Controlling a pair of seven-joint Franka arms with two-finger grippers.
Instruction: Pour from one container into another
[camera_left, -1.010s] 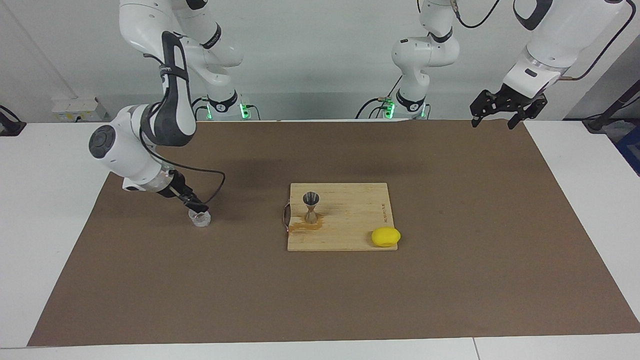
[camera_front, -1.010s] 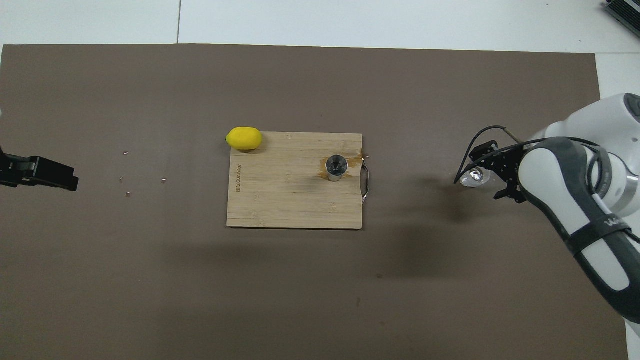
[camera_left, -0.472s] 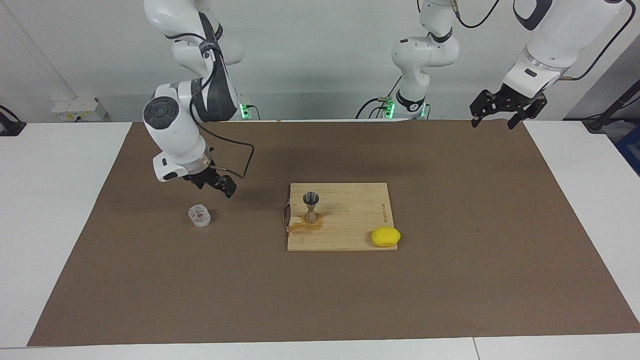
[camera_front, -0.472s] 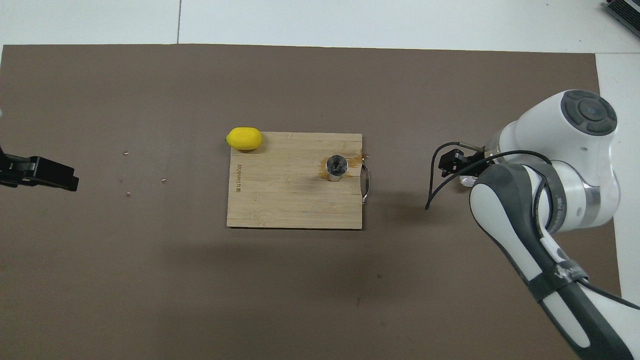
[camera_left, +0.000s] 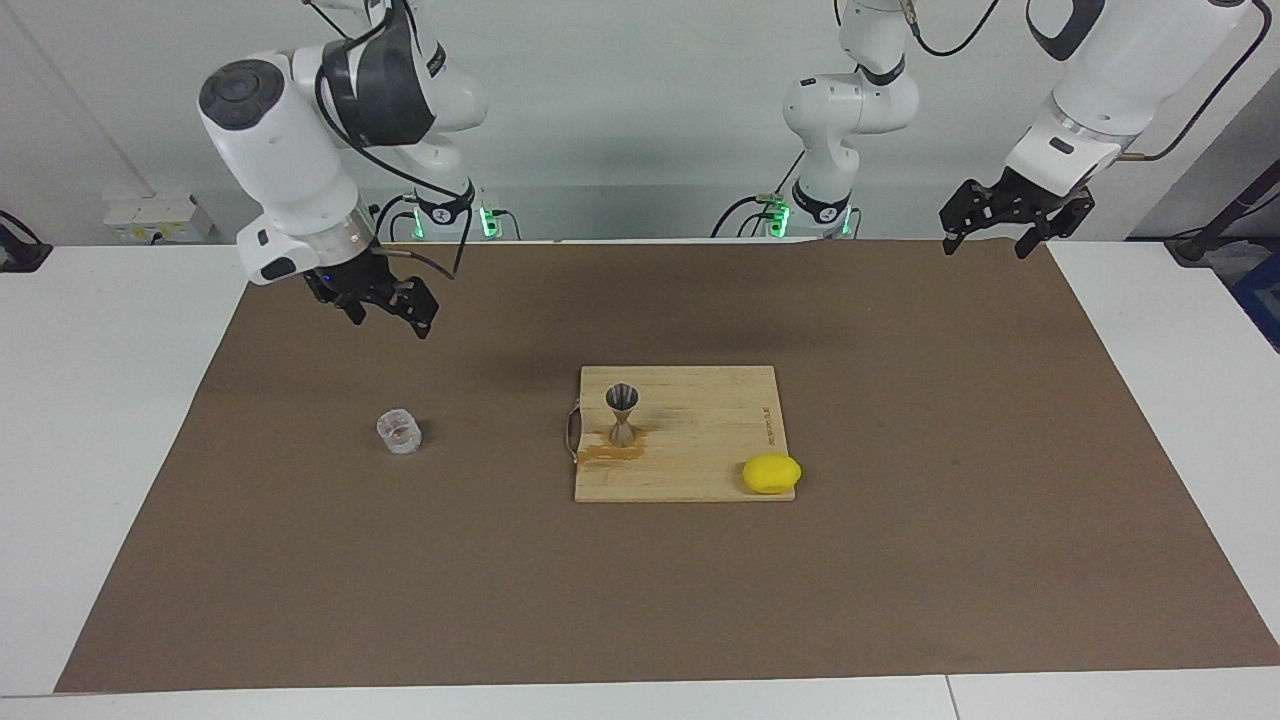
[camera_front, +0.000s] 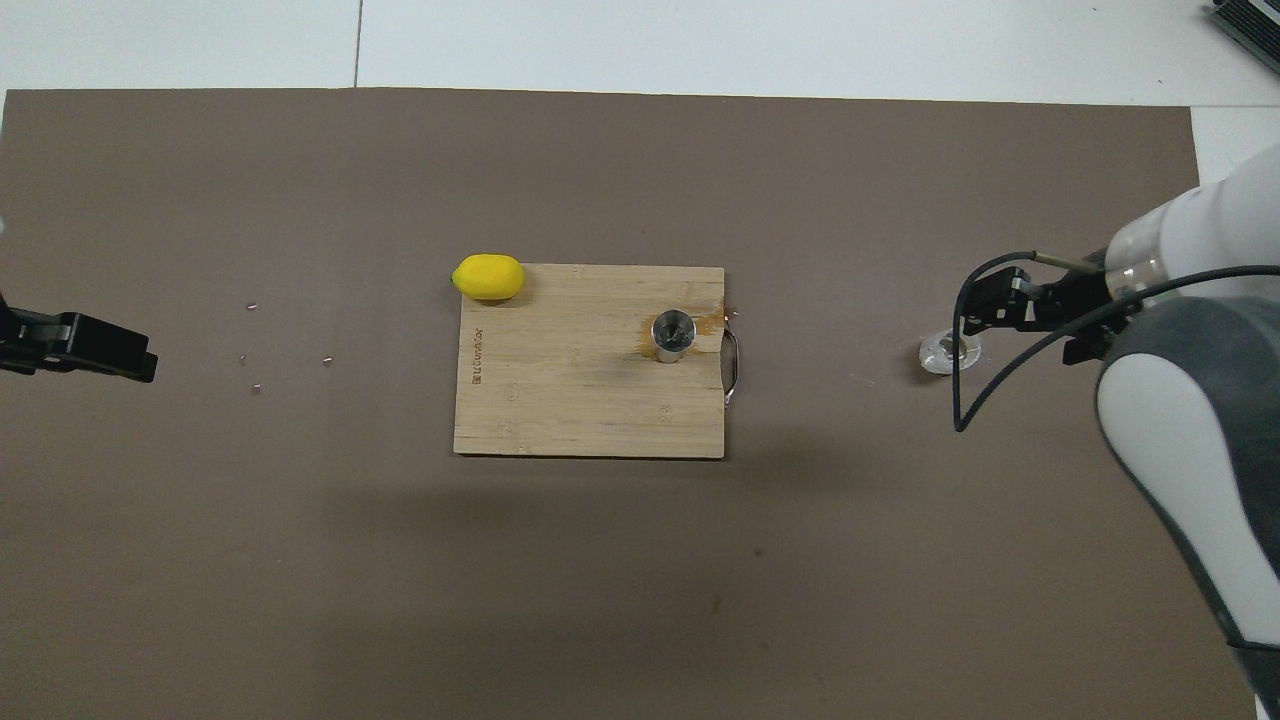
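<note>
Facing view: right gripper has let go of the tumbler and risen clear of it.

Facing view shows the right gripper (camera_left: 385, 303) up in the air over the brown mat (camera_left: 300, 560), jaws spread and empty, where a second ago it was down at the glass tumbler (camera_left: 399, 432); the tumbler stands upright on the mat toward the right arm's end, well apart from the metal jigger (camera_left: 623, 414) upright on the cutting board (camera_left: 700, 450), a brownish wet patch at its foot, lemon (camera_left: 771, 473) at the board's corner. Overhead view shows the tumbler (camera_front: 941, 354) uncovered, the right gripper (camera_front: 1010, 310) withdrawn beside it, and the left gripper (camera_front: 80, 345) waiting open and empty. Judgement: pouring looks finished, with some spillage.
</note>
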